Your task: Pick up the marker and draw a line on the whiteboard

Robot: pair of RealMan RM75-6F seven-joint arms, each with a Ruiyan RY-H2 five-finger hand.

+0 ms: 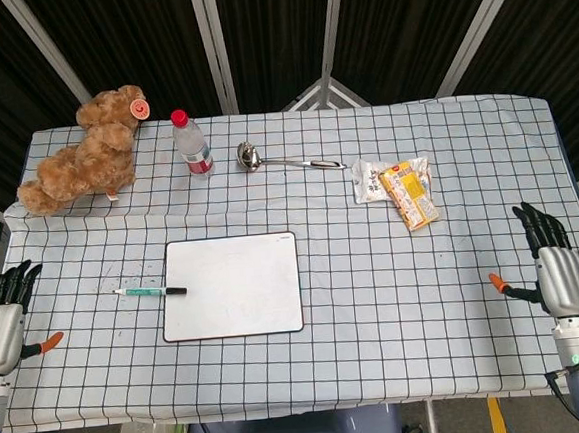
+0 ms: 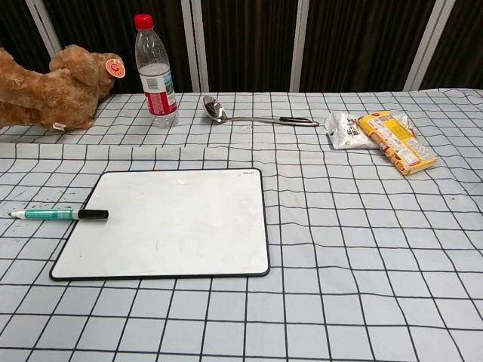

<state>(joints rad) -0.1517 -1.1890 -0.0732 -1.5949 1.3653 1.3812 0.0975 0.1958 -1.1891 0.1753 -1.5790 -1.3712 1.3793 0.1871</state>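
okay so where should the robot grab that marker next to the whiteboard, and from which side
Probably the green barrel at mid-length of the marker, taken from above by the left hand, which is nearer. The marker lies flat, its black end resting on the left edge of the whiteboard and the rest on the cloth, so the barrel is free on both long sides.

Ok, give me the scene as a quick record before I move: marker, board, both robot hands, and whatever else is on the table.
marker: lying flat, black cap end resting on the whiteboard's left edge, not held
whiteboard: flat on the table, no line visible
left robot hand: at the table's left edge, holding nothing, fingers apart
right robot hand: at the table's right edge, holding nothing, fingers apart
far side: teddy bear, water bottle, ladle, snack packets
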